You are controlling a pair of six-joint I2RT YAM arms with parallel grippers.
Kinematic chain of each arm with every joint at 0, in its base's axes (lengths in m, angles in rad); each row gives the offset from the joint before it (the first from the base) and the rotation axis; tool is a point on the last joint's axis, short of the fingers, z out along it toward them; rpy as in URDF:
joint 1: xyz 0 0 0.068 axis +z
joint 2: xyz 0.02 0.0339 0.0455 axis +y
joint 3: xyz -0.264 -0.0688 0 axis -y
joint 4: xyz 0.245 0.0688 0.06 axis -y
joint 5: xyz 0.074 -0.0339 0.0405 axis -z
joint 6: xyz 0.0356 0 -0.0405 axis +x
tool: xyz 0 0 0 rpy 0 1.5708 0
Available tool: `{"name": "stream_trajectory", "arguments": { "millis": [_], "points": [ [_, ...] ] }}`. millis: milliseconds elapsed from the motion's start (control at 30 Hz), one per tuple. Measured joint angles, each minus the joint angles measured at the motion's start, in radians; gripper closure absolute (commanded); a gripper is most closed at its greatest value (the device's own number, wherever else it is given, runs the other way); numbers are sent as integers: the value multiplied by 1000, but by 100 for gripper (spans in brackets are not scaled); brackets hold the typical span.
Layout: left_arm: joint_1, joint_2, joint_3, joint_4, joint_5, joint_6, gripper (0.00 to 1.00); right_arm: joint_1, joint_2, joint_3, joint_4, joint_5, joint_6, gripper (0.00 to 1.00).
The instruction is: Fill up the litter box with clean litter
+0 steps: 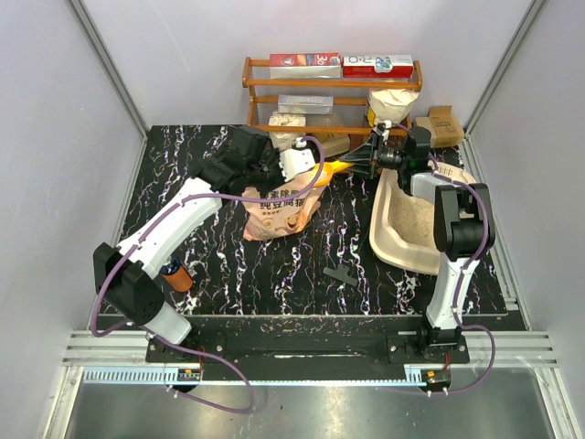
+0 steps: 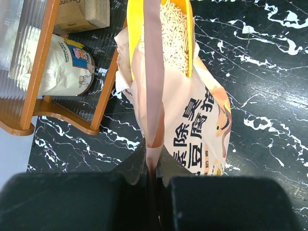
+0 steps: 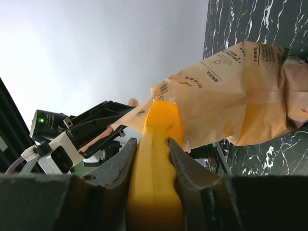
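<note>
The cream litter box (image 1: 385, 240) lies at the right, with tan clean litter (image 1: 411, 218) on its floor. A crinkled pink-orange bag (image 1: 279, 212) lies mid-table. My left gripper (image 1: 309, 166) is shut on a strip of the bag's mouth; the left wrist view shows that gripper (image 2: 154, 161) pinching the pink strip of the bag (image 2: 199, 120). A yellow scoop (image 2: 161, 29) sits in the bag's mouth, loaded with pale litter pellets (image 2: 175, 33). My right gripper (image 3: 153, 147) is shut on the scoop's handle (image 3: 156, 183), between the bag and the box (image 1: 367, 159).
A wooden rack (image 1: 334, 87) with boxes and a white sack (image 1: 391, 102) stands at the back. A cardboard box (image 1: 445, 124) sits behind the litter box. A small black part (image 1: 343, 273) lies on the marble table, and an orange object (image 1: 179, 275) sits by the left arm.
</note>
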State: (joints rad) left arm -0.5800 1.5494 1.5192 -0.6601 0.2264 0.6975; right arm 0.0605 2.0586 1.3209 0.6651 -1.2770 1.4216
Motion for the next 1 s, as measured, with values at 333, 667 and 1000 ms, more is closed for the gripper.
{"name": "stream_trajectory", "arguments": {
  "millis": [333,667,1000],
  "points": [
    [0,1,1,-1,0,1,100,-85,0,-16,30,-11,35,100],
    [0,2,1,0,-3,2,100,-179,-38,-20,-13,-27,19,100],
    [0,6,5,1,-2,9,100,-336,-153,-53,-77,-50,-26,100]
  ]
}}
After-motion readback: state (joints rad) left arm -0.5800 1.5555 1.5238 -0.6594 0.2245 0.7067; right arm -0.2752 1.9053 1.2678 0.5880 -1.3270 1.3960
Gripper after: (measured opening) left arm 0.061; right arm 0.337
